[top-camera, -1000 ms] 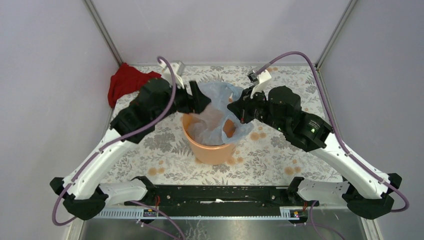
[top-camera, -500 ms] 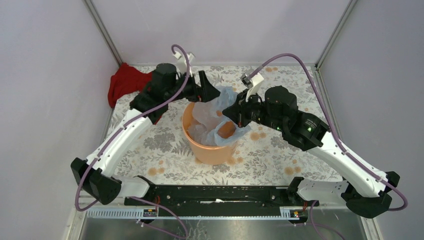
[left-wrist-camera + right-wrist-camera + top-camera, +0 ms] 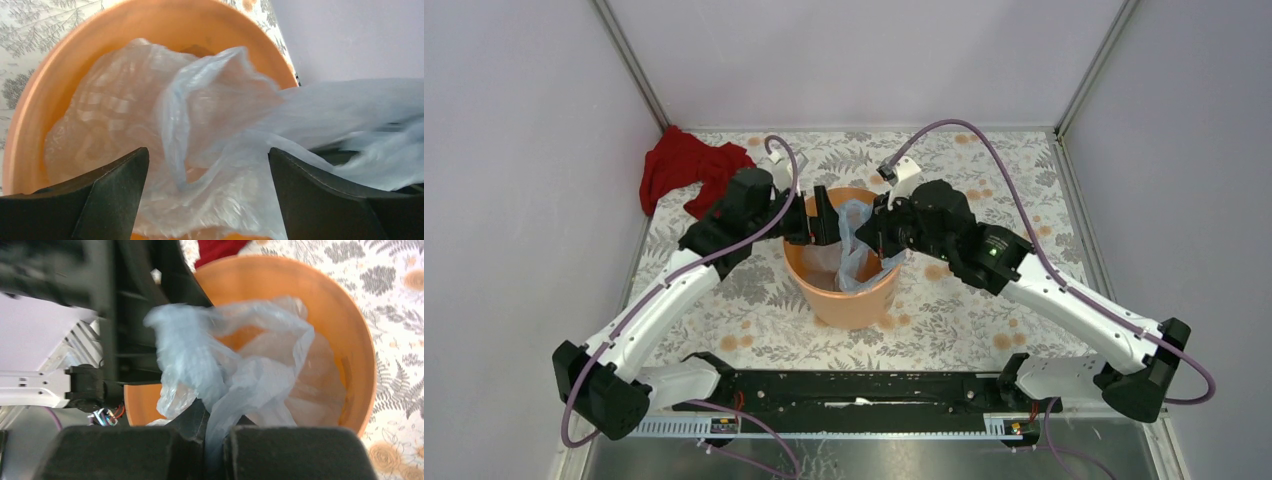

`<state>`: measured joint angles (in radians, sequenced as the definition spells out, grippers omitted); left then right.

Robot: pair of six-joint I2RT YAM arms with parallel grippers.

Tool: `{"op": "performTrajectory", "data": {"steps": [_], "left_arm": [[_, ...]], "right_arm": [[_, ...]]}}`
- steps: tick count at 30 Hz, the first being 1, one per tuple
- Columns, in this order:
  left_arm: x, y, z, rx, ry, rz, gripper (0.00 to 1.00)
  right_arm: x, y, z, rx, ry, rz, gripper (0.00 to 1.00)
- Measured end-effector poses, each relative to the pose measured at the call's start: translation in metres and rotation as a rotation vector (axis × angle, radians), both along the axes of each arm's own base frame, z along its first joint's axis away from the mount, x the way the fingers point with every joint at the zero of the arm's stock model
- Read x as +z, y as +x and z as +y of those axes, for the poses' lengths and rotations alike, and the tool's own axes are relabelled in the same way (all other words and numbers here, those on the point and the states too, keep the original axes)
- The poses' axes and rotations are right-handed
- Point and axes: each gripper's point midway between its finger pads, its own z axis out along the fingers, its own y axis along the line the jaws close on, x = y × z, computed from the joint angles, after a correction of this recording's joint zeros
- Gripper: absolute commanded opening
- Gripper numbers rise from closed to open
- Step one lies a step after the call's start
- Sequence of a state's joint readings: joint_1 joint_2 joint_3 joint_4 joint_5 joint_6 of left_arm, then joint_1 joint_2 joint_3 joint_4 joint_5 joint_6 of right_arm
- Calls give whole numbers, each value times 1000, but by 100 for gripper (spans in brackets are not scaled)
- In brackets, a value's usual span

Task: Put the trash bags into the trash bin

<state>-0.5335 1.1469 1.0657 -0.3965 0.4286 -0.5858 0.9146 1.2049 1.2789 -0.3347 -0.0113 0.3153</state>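
Observation:
The orange trash bin (image 3: 824,292) stands at the table's middle. The pale blue trash bag (image 3: 856,250) lies mostly inside it, a crumpled part rising above the rim. In the left wrist view the bag (image 3: 200,130) fills the bin (image 3: 45,100). My left gripper (image 3: 820,217) is open at the bin's left rim, its jaws wide apart over the film (image 3: 207,165), holding nothing. My right gripper (image 3: 880,232) is shut on a fold of the bag (image 3: 235,390) over the bin's right side (image 3: 350,345).
A red cloth (image 3: 682,165) lies at the table's far left corner and shows in the right wrist view (image 3: 220,249). The floral tablecloth (image 3: 984,300) surrounds the bin. Grey walls enclose the table on three sides.
Both grippers came down over the bin, the right one also inward. The bag, earlier spread above the rim, now sits mostly inside. The left gripper has let go of the bag.

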Motion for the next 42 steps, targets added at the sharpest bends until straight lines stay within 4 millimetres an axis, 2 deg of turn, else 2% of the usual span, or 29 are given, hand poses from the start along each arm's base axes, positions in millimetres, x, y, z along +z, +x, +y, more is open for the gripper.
{"op": "performTrajectory", "data": {"steps": [2,4,8,10,12,14,17,20,23,25,27,29,30,32,35,39,42], "left_arm": [[10,1,4,7,21,-19,99],[30,4,9,28,40,-65,99],[76,9,32,129,70,-198,99],[90,1,51,191,82,-244,99],[93,-8,64,227,87,-261,99],[83,-16,73,252,93,-245,98],[52,-24,78,266,123,-168,90],[9,-25,75,265,167,-57,79],[-23,-26,68,245,185,39,65],[-34,-23,60,226,177,72,59],[-37,-16,50,209,155,87,52],[-39,-5,37,185,123,94,50],[-38,1,30,176,105,94,50],[-33,14,16,150,70,81,57],[-29,21,6,125,62,71,78],[-14,22,12,125,85,2,97],[-2,9,27,128,113,-46,99]], "right_arm": [[-17,3,0,-21,-23,30,0],[-24,5,-1,-42,-36,43,0],[-23,11,-7,-88,-38,31,0],[-20,13,-10,-107,-33,22,0],[-16,13,-12,-117,-24,16,0],[-13,14,-14,-131,-16,13,0],[-10,13,-16,-140,-4,15,0],[-6,11,-17,-145,12,18,0],[-1,10,-19,-148,30,20,0],[4,9,-19,-152,46,22,0],[6,8,-19,-155,59,28,0],[8,6,-19,-159,74,39,1],[8,6,-19,-162,80,45,1],[9,6,-19,-168,93,56,1],[10,5,-19,-178,107,70,1],[13,6,-21,-197,125,79,1],[16,6,-23,-211,136,77,2]]}}
